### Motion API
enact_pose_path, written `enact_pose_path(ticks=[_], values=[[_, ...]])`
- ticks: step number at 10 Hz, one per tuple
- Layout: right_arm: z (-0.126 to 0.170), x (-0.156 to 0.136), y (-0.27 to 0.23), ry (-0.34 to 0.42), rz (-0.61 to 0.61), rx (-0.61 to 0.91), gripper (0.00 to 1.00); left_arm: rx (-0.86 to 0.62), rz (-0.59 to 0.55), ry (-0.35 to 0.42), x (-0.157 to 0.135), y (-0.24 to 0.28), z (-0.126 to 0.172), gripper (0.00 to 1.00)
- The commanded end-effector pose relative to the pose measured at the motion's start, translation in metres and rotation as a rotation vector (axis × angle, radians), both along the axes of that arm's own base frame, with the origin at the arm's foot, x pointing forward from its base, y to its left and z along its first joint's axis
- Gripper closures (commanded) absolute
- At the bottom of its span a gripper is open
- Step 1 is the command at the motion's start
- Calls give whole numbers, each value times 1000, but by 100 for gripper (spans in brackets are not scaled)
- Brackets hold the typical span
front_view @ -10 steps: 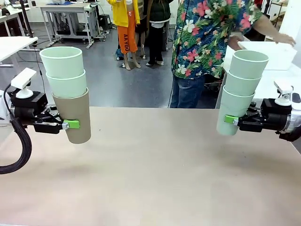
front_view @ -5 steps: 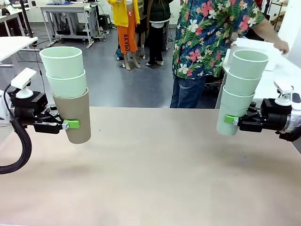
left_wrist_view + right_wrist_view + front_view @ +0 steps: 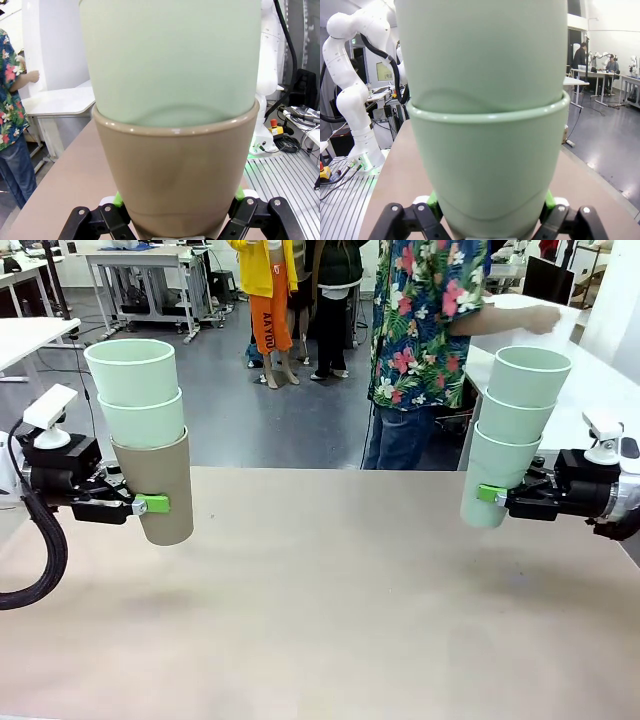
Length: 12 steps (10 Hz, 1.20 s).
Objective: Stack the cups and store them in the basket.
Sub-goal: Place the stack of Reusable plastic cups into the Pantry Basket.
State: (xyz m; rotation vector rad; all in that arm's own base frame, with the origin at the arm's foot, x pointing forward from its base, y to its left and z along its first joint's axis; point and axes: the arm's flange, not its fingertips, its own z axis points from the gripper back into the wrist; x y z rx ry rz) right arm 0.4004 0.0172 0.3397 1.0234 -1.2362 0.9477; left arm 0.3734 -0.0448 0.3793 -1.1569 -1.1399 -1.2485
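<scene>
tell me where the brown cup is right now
The brown cup is on the left in the front view, gripped low down by the left arm's fingers over the table, with two green cups nested in it.

Nothing legible from where I stand — no lettering, label or number is clear enough to read.
</scene>
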Motion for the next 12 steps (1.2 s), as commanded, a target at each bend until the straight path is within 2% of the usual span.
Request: enact_pose_path(ticks=[1,12], values=[[3,0,0,-20,4,9,16,-9,-2,-3,0,-1,3,15],[3,0,0,-20,4,9,16,-9,-2,-3,0,-1,3,15]])
